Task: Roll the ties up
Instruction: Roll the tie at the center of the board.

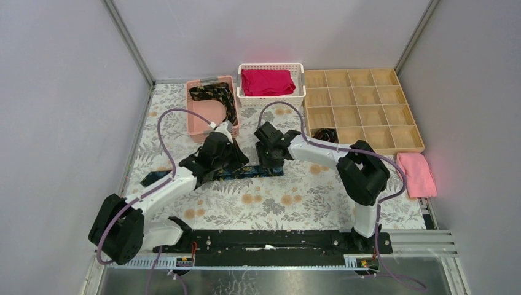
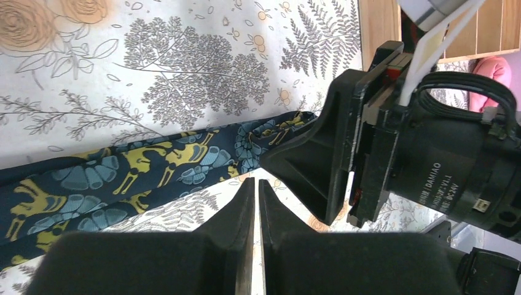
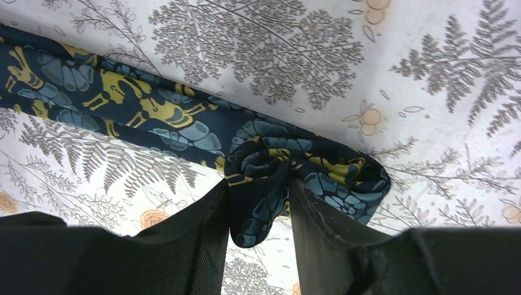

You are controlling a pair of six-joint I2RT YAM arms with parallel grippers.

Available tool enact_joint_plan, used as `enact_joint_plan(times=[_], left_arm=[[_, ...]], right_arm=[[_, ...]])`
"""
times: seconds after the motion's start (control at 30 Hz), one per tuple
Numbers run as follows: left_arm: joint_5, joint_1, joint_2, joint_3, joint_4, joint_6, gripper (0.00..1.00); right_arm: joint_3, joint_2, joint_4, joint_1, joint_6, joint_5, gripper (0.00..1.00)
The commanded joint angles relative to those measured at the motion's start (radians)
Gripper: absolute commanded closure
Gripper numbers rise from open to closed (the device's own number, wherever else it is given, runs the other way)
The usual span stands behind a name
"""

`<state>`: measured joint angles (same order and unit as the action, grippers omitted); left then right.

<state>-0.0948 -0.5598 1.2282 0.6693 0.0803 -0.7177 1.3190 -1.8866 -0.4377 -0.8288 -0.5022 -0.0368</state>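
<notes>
My right end effector [image 3: 258, 212] pinches the bunched end of the navy floral fabric tie [image 3: 141, 104]; left end effector [image 2: 255, 190] is closed on nothing, just beside it.

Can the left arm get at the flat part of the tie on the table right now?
Probably yes. The left gripper, fingers shut, hangs right beside the flat strip of the tie with nothing between; the right gripper pinches only the rolled end.

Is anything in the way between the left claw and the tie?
Nothing visible is. The shut left claw hovers above the table near the tie; the right claw grips its rolled end nearby.
</notes>
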Motion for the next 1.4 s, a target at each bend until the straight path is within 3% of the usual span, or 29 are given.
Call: enact_joint_plan(times=[0.0, 0.33, 0.67, 1.13, 1.37], left_arm=[[0.025, 0.021, -0.051, -0.028, 0.053, 0.047, 0.9], [0.018, 0.041, -0.128, -0.069, 0.06, 0.055, 0.9], [0.021, 0.044, -0.181, -0.074, 0.074, 0.071, 0.9], [0.032, 0.067, -0.234, -0.085, 0.097, 0.085, 0.9], [0.037, 0.067, -0.234, -0.098, 0.092, 0.088, 0.9]], right_arm=[[0.068, -0.023, -0.021, -0.031, -0.015, -0.019, 0.53], [0.116, -0.017, -0.023, -0.052, -0.033, -0.02, 0.52], [0.092, -0.054, 0.014, -0.052, -0.047, -0.002, 0.45], [0.101, -0.068, 0.063, -0.051, -0.04, 0.133, 0.3], [0.12, -0.11, 0.069, -0.047, -0.048, 0.169, 0.3]])
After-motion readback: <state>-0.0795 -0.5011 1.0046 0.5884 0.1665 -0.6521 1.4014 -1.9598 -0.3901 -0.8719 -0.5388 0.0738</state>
